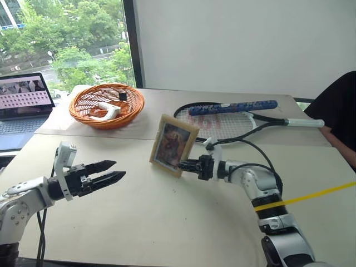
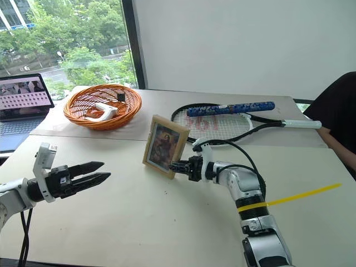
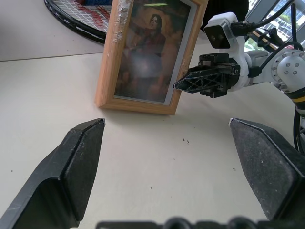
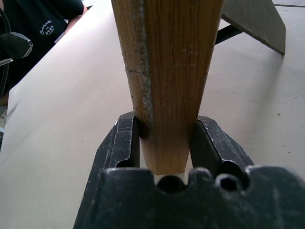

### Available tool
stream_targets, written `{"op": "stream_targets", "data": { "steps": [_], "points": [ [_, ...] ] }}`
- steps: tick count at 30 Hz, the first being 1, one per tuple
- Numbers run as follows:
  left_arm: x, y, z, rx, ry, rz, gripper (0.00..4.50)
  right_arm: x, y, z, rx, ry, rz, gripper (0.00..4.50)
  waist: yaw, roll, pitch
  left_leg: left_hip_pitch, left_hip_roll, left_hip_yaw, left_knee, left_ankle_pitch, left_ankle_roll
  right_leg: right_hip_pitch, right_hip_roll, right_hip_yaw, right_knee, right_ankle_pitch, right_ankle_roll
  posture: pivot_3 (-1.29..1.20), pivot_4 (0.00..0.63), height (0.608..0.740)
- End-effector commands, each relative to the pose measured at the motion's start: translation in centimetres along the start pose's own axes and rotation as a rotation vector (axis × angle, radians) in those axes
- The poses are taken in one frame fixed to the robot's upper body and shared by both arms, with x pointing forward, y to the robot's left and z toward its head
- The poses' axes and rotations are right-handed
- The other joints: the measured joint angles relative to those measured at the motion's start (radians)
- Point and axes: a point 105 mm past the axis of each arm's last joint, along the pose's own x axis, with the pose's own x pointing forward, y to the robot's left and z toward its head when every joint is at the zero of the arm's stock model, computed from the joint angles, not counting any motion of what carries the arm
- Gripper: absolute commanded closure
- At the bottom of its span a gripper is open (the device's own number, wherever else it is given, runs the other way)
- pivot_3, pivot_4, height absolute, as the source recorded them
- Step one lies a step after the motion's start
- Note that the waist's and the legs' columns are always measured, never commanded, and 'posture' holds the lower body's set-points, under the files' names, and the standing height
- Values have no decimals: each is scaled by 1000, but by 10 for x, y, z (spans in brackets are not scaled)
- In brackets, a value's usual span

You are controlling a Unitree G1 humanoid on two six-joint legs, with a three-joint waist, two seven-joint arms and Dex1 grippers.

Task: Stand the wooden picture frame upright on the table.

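The wooden picture frame (image 1: 174, 144) stood upright near the middle of the beige worktop (image 1: 167, 222), its lower edge on the surface and its colourful picture turned towards the robot, the whole frame leaning back a little. The right tool (image 1: 185, 164) was clamped on the frame's lower right edge; the right wrist view showed both black fingers (image 4: 123, 143) pressed against the two faces of the light wood, with the grey fold-out easel stand (image 4: 255, 21) splayed out behind the frame towards the worktop. The left tool (image 1: 105, 172) hung above the worktop well to the left of the frame, its two fingers spread wide with nothing between them, pointing towards the frame. Behind the frame lay a tennis racket (image 1: 233, 119) with a blue patterned tube (image 1: 232, 107) resting across its strings. An orange wicker basket (image 1: 107, 104) sat at the far left holding a white object (image 1: 104, 111) and a small dark one. A laptop (image 1: 22, 103) stood open at the left edge, and a person's dark sleeve (image 1: 336, 105) showed at the right.
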Motion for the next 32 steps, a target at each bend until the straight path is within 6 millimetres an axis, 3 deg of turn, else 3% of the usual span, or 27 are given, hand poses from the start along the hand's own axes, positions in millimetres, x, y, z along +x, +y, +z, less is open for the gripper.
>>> {"op": "stream_targets", "data": {
  "steps": [1, 5, 6, 10, 13, 15, 17, 23, 27, 32],
  "points": [
    [-1, -1, 6, 36, -16, -5, 0, 2, 5, -9, -67, 40, 3, 3270, 0, 0, 0, 0, 0, 0, 0, 0, 0, 0, 0, 0, 0, 0, 0, 0, 150, 692],
    [1, 2, 5, 32, -18, 5, 0, -3, 6, 2, -101, -5, -11, 3272, 0, 0, 0, 0, 0, 0, 0, 0, 0, 0, 0, 0, 0, 0, 0, 0, 150, 692],
    [1, 3, 5, 29, -19, 6, 0, -5, 7, 4, -103, -9, -1, 2270, 0, 0, 0, 0, 0, 0, 0, 0, 0, 0, 0, 0, 0, 0, 0, 0, 150, 692],
    [0, 7, 5, 42, -20, 27, 0, -25, 14, 20, -92, -75, 17, 986, 2, 0, 0, -1, 0, 0, 0, 0, 0, 0, 0, 0, 0, 0, 0, 0, 150, 692],
    [-1, 17, 9, 89, -59, 104, 0, -50, 19, 22, -98, -106, 6, 53, 4, 0, 0, -1, 0, 0, 0, 0, 0, 0, 0, 0, 0, 0, 0, 0, 150, 692],
    [0, 25, 7, 168, -72, 174, 0, -69, 22, 21, -126, -152, -20, 53, 7, 0, 0, -1, 0, 0, 0, 0, 0, 0, 0, 0, -1, 0, 0, 0, 150, 692],
    [-1, 30, -1, 249, -50, 240, 0, -88, 26, 13, -272, -175, -71, 53, 10, 0, 0, -1, 0, 0, -1, 0, 0, 0, 0, 0, -2, 0, 0, 0, 150, 692],
    [2, 34, -24, 377, -42, 351, 0, -125, 13, 0, -623, -281, -415, 53, -3, 0, 0, -1, 0, 0, 0, -1, 2, 0, 0, 0, -3, 0, 0, 0, 150, 692],
    [11, 32, -34, 416, -20, 348, 0, -136, 12, -12, -629, -295, -529, 53, 0, 0, 0, 1, 0, 0, 2, 0, 1, 2, 0, 1, -3, -2, 7, 0, 150, 692],
    [24, 31, -49, 341, 58, 290, 0, -133, 17, -27, -539, -283, -533, 53, 1, 0, 0, 1, 0, 0, 2, 0, 1, 2, 0, 2, -3, -1, 7, 0, 150, 692]
  ]
}}
